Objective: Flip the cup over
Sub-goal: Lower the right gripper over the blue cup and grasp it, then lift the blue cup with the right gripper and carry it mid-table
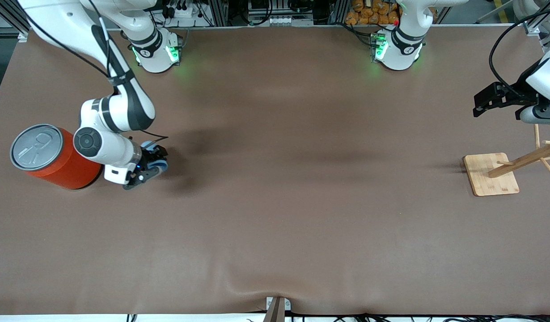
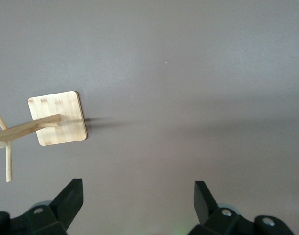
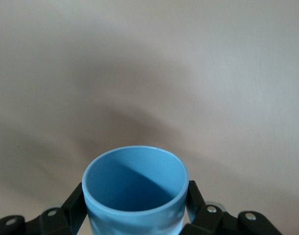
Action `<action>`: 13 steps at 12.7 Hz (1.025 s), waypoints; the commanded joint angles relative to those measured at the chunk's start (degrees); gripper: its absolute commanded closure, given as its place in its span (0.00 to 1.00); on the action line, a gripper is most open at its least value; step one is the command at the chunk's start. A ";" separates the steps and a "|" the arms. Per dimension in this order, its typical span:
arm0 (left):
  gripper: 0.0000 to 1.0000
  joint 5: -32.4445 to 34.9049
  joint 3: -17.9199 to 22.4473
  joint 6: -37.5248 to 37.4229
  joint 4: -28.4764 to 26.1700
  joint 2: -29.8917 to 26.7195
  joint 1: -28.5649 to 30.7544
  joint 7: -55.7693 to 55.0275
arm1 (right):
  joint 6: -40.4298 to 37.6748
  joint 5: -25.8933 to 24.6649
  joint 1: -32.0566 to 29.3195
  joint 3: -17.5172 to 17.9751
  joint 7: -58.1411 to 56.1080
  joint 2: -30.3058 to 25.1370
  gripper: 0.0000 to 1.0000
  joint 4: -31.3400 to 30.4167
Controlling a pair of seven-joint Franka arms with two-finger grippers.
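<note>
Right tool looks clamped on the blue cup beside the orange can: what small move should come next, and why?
Probably a short lift. The right tool is shut on the cup, a finger at each side, low beside the orange can. Raising it clears room to turn it over. The left tool waits open above the wooden stand.

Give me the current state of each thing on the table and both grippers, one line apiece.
cup: clamped between the right gripper's fingers, beside the orange can, mouth facing the wrist camera.
right gripper: shut on the cup.
left gripper: open, empty, waiting above the table near the wooden stand.
orange can: upright, pull-tab lid sealed.
wooden stand: standing on its flat base, pegs bare.
</note>
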 commanded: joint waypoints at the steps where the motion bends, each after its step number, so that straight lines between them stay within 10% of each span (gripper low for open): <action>1: 0.00 -0.49 -0.17 -0.41 0.75 0.16 0.49 1.37 | -1.59 -0.36 2.51 4.50 -0.11 6.88 1.00 12.62; 7: 0.00 -0.58 -0.26 -0.41 0.75 0.16 0.40 1.37 | -0.62 -10.45 19.11 5.13 -3.35 23.59 1.00 40.32; 13: 0.00 -0.58 -0.17 -0.41 0.66 0.25 0.84 1.37 | 0.79 -13.88 33.78 1.98 -14.62 32.20 1.00 49.21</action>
